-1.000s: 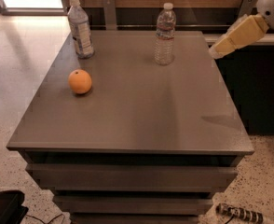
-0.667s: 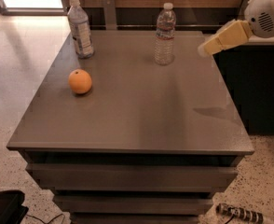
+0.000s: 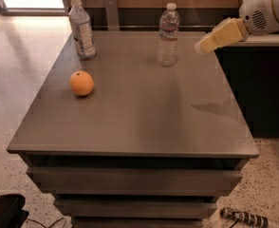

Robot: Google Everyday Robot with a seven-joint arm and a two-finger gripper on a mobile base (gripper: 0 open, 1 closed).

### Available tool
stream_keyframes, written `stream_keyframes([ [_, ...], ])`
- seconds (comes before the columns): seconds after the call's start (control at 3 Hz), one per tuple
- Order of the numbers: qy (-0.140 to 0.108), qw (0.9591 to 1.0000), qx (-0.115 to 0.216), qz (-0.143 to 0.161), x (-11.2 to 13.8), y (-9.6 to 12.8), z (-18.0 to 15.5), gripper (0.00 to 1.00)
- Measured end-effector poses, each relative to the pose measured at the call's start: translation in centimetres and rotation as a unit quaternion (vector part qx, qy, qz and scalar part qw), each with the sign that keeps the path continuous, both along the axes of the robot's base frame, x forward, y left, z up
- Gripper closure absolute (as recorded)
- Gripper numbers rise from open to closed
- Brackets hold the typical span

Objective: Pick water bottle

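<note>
The water bottle [image 3: 168,34] is clear and ribbed, with a white cap and a narrow label band near its shoulder. It stands upright at the far middle of the grey table [image 3: 134,122]. My gripper [image 3: 200,45] comes in from the upper right on a white arm, with its cream tip in the air to the right of the bottle and apart from it. It holds nothing.
A second bottle [image 3: 81,30] with a large white-blue label stands at the table's far left. An orange [image 3: 81,83] lies on the left side. A dark counter [image 3: 258,80] stands to the right of the table. A wooden wall runs behind.
My gripper has moved left and a little down over the table's right side, closer to the water bottle. The bottles and the orange have not moved.
</note>
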State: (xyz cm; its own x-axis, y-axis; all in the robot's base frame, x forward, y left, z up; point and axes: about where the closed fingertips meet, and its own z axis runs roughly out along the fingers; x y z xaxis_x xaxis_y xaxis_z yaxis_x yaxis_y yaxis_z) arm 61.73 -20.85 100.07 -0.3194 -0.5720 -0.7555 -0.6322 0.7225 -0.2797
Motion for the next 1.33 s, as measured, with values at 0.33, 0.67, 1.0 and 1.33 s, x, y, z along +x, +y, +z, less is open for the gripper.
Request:
stream_keyframes([
  [0.33, -0.005, 0.9997, 0.021, 0.014, 3.5, 0.9, -0.6, 0.00],
  [0.67, -0.011, 0.9985, 0.051, 0.020, 6.9, 1.8, -1.6, 0.00],
  [1.0, -0.021, 0.9947, 0.099, 0.019, 10.0, 2.3, -3.2, 0.00],
  [1.33, -0.021, 0.9903, 0.136, 0.019, 11.7, 3.5, -5.4, 0.00],
])
